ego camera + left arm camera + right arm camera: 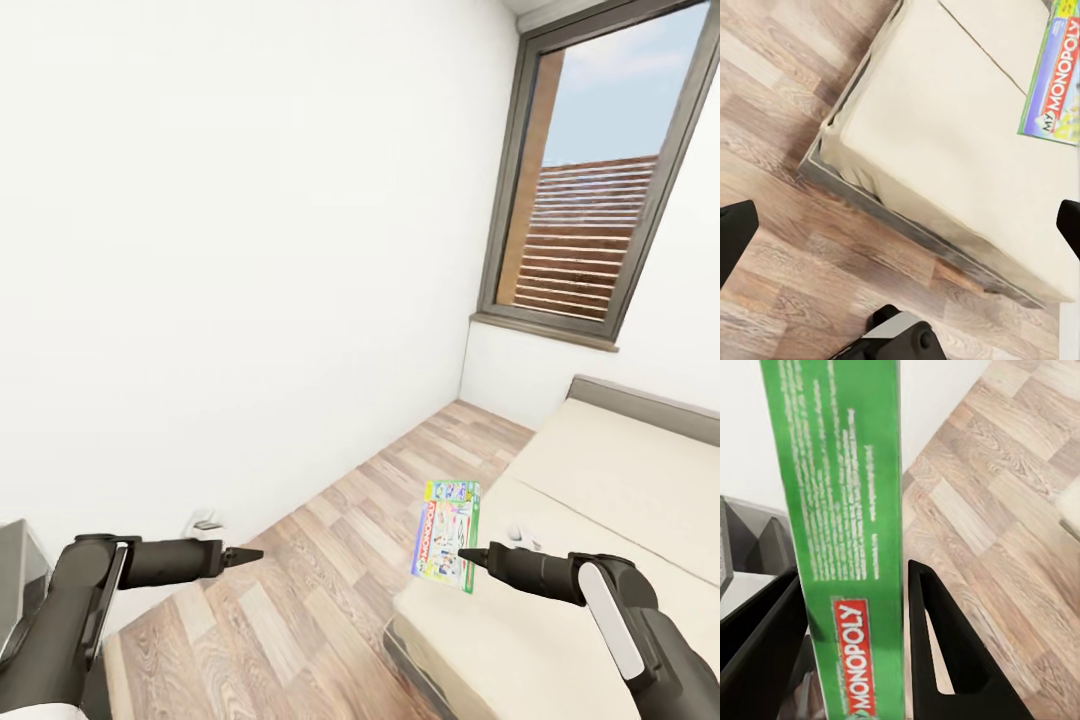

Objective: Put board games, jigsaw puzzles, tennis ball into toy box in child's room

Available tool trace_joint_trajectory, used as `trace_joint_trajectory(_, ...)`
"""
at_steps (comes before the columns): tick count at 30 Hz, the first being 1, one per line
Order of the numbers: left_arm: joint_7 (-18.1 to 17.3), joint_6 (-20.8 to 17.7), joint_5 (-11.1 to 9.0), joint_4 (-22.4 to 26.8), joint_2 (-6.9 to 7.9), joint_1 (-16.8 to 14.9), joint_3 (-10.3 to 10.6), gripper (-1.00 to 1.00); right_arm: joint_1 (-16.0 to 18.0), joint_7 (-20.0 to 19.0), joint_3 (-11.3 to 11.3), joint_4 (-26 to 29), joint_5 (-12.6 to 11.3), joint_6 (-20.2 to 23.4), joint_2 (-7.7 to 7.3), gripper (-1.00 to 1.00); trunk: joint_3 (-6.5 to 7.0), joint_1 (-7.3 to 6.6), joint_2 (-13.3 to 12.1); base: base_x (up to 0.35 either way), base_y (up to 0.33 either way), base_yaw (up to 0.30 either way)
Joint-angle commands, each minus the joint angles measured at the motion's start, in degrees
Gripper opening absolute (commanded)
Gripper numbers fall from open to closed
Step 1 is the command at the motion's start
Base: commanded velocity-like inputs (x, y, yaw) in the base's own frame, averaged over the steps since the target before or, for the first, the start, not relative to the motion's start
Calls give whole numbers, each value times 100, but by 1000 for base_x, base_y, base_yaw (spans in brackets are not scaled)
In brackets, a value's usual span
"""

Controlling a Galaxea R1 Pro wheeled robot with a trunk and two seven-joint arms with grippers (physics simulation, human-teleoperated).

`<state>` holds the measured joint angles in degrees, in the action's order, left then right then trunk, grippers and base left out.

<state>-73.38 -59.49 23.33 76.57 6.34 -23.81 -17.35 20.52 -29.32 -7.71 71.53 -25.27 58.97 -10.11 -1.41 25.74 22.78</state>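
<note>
Monopoly box (446, 536) | clamped upright in right tool (466, 553) | above bed (600, 480) edge

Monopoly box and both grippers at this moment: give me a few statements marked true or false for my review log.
1. The right gripper is shut on the Monopoly box. True.
2. The Monopoly box lies flat on the bed. False: it is held upright, off the mattress, at the bed's edge.
3. The left gripper holds a jigsaw puzzle. False: it holds nothing and hangs over the wood floor.
4. The box's narrow side is green with a red Monopoly label. True, seen in the right wrist view.
</note>
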Motion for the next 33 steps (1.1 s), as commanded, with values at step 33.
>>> trace_joint_trajectory(33, -696, -51, 22, 86, 16, 1, -621, 100, 4, -43, -11, -4, 31, 3, 9, -100, -14, 4, 14, -31, -40, 291)
